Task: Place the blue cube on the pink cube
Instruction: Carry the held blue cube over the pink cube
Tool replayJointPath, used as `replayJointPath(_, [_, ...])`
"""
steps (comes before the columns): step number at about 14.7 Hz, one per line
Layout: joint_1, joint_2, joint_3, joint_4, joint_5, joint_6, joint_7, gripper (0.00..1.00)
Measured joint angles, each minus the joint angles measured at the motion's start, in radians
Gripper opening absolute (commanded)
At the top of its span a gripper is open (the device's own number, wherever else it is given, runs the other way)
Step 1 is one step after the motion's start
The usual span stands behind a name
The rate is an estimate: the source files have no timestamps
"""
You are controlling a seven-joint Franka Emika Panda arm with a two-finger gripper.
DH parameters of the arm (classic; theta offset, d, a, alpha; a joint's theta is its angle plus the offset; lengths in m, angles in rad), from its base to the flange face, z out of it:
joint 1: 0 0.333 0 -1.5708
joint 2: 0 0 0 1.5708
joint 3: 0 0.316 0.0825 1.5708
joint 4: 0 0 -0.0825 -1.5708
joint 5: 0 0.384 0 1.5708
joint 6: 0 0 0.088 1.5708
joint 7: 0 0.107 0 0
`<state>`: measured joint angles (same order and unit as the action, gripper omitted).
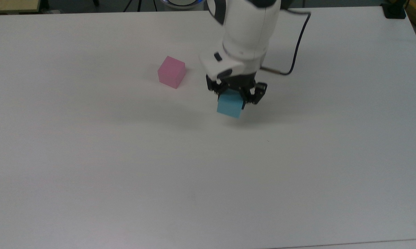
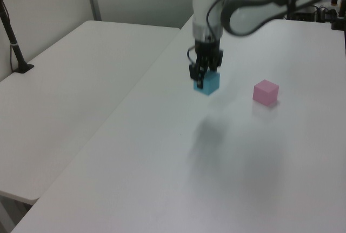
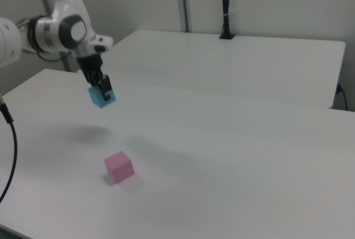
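Observation:
My gripper is shut on the blue cube and holds it well above the white table, its shadow lying on the surface below. The pink cube rests on the table by itself, to the left of the held cube in the top view and to its right in the left view. In the right view it sits lower than the blue cube, nearer the camera.
The white table is broad. A second white table adjoins it. A black cable loops off the arm's wrist. A black post stands on the neighbouring table.

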<state>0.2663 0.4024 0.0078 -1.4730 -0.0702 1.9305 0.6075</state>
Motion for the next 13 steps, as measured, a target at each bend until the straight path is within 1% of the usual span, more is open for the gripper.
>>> replayJointPath(3, [-0.004, -0.076, 0.0, 0.04, 0.0, -0.1, -0.035, 0.19])
replayJointPath(7, [-0.006, -0.141, -0.005, 0.025, 0.0, -0.159, -0.07, 0.19])
replayJointPath(9, [-0.019, -0.18, -0.007, -0.028, 0.0, -0.161, -0.081, 0.19])
replayJointPath(11, [-0.048, -0.259, -0.008, -0.127, 0.001, -0.161, -0.107, 0.19])
replayJointPath(12, [-0.064, -0.325, -0.008, -0.195, 0.004, -0.161, -0.127, 0.19])
replayJointPath(13, [-0.074, -0.374, -0.008, -0.241, 0.009, -0.162, -0.134, 0.2])
